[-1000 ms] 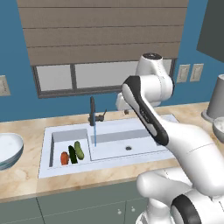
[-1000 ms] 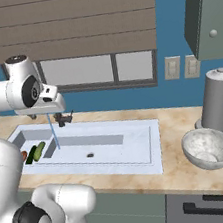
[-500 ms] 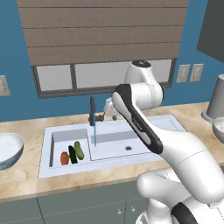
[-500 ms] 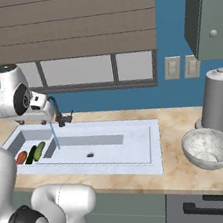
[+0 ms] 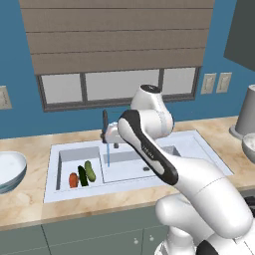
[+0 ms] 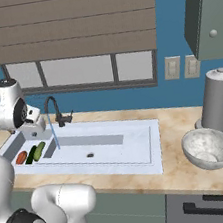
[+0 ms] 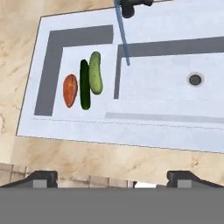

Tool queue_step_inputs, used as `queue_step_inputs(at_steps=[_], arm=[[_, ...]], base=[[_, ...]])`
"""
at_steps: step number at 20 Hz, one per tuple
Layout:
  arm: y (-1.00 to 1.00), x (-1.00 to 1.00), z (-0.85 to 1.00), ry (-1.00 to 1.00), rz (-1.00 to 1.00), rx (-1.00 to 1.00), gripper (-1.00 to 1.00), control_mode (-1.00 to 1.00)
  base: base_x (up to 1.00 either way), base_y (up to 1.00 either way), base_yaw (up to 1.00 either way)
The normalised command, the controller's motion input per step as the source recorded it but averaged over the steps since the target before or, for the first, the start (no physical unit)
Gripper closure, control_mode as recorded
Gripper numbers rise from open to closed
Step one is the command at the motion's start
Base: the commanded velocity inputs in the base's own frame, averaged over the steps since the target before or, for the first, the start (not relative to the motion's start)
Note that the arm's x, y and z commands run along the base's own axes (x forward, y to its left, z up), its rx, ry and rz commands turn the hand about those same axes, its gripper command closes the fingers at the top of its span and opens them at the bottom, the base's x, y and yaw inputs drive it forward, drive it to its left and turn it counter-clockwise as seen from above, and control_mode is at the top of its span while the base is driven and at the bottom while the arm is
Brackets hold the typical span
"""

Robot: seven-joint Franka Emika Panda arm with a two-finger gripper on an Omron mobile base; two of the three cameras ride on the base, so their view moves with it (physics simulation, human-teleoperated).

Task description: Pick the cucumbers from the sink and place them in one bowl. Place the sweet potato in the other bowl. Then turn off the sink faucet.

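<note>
- End effector hangs over the near table edge, fingers wide apart, holding nothing.
- Small basin of the sink: sweet potato, dark cucumber, light cucumber, side by side.
- Faucet at the back, water streaming into the wide basin.
- Grey bowl to the right, white bowl to the left.

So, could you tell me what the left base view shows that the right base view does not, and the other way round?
Left base view: a wide white bowl at the counter's left end. Right base view: a grey-white bowl on the counter, with a tall grey canister behind it, both only partly seen in the left view. Shared: the sink, the faucet running a thin stream, and the sweet potato beside two cucumbers in the small basin.
</note>
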Motion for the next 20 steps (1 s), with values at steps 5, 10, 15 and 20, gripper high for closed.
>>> queue_step_inputs(at_steps=[5,10,15,20], arm=[[0.58,0.00,-0.08,0.15,0.00,-0.02,-1.00,-1.00],[0.56,0.00,-0.06,0.10,0.00,-0.02,-1.00,-1.00],[0.38,0.00,-0.18,0.01,0.00,0.00,-1.00,-1.00],[0.12,0.01,-0.18,0.00,0.00,0.00,-1.00,-1.00]], base=[[0.00,0.00,0.00],[0.00,0.00,0.00],[0.00,0.00,0.00],[0.00,0.00,0.00]])
